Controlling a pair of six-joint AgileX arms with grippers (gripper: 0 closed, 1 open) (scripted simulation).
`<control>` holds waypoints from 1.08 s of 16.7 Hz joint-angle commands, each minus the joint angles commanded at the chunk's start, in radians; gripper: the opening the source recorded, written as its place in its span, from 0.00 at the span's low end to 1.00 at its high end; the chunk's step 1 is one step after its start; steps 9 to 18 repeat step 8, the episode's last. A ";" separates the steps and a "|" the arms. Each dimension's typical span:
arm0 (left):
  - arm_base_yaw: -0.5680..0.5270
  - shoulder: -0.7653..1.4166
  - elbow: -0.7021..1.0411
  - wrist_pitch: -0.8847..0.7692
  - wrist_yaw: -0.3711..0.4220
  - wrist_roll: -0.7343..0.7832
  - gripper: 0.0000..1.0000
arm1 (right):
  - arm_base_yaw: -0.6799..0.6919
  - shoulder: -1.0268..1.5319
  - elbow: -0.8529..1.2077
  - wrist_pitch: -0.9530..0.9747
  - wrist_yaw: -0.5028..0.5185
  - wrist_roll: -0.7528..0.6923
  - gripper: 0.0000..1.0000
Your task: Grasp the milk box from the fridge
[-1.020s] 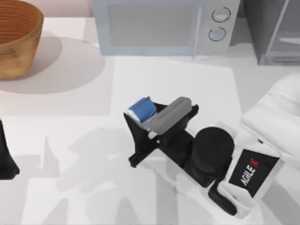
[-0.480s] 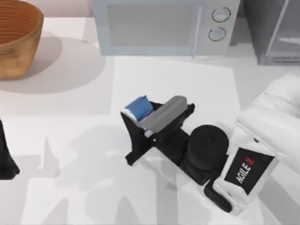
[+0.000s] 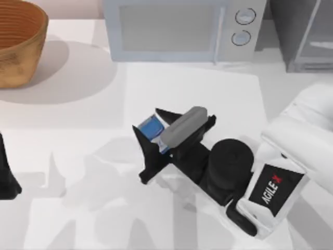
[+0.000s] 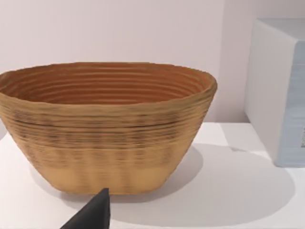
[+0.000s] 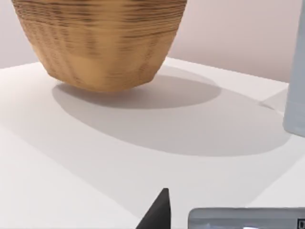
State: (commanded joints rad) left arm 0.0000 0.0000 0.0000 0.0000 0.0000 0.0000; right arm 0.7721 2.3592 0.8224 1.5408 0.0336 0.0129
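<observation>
A white table [image 3: 78, 156] is seen from above. Near its middle, the black two-finger right gripper [image 3: 151, 140] of a white AgileX arm is spread open, with one pointed finger on each side of the small bright blue, white-edged milk box [image 3: 150, 127]. The milk box sits between the fingers, partly covered by a grey block on the gripper; whether the fingers touch it cannot be told. The tall dark grey fridge [image 3: 304, 34] with its paler glassy door panel is placed at the table's back right corner, well apart from the milk box. Beside it, at the back centre, a light blue-grey microwave [image 3: 177, 28] with two round knobs is set. A woven tan wicker basket [image 3: 21, 39] stands at the back left. The left gripper [image 3: 6, 179] is parked at the table's left edge, its opening not discernible.
</observation>
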 joint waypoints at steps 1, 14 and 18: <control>0.000 0.000 0.000 0.000 0.000 0.000 1.00 | 0.000 0.000 0.000 0.000 0.000 0.000 0.90; 0.000 0.000 0.000 0.000 0.000 0.000 1.00 | 0.000 0.000 0.000 0.000 0.000 0.000 1.00; 0.000 0.000 0.000 0.000 0.000 0.000 1.00 | 0.000 0.000 0.000 0.000 0.000 0.000 1.00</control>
